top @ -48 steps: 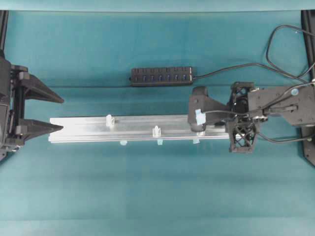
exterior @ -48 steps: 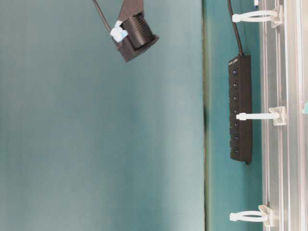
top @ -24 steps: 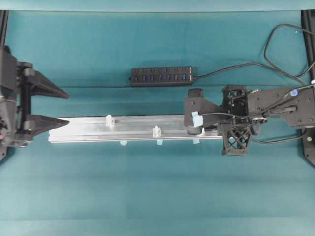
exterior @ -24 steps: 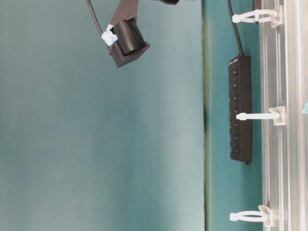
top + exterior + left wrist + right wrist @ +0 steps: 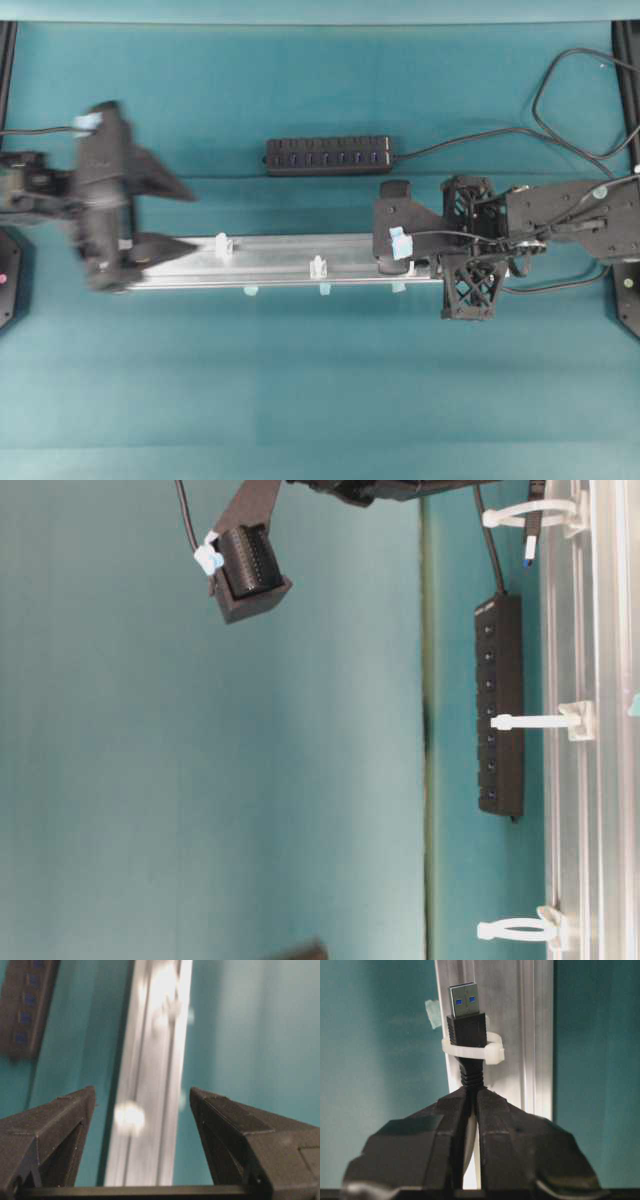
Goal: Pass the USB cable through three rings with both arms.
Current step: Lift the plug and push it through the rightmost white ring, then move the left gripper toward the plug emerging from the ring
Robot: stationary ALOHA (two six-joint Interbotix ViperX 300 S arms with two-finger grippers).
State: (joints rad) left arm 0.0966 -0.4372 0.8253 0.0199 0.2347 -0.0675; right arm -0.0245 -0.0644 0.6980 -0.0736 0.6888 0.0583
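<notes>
The rail [image 5: 520, 1035] is bare silver aluminium, brushed and lightly reflective, with fine lengthwise grooves. The ring [image 5: 475, 1050] around the USB plug [image 5: 466, 1015] is milky white plastic, smooth and faintly translucent. The plug's body is matt black moulded plastic with a ribbed strain relief, its tip dull silver metal with blue plastic inside. The right gripper [image 5: 470, 1105] has matt black plastic fingers, slightly grainy; the left gripper [image 5: 142, 1125] looks the same. The USB hub [image 5: 328, 155] is black plastic with a soft sheen. The tabletop [image 5: 320, 380] is a matt teal surface, smooth and even.
</notes>
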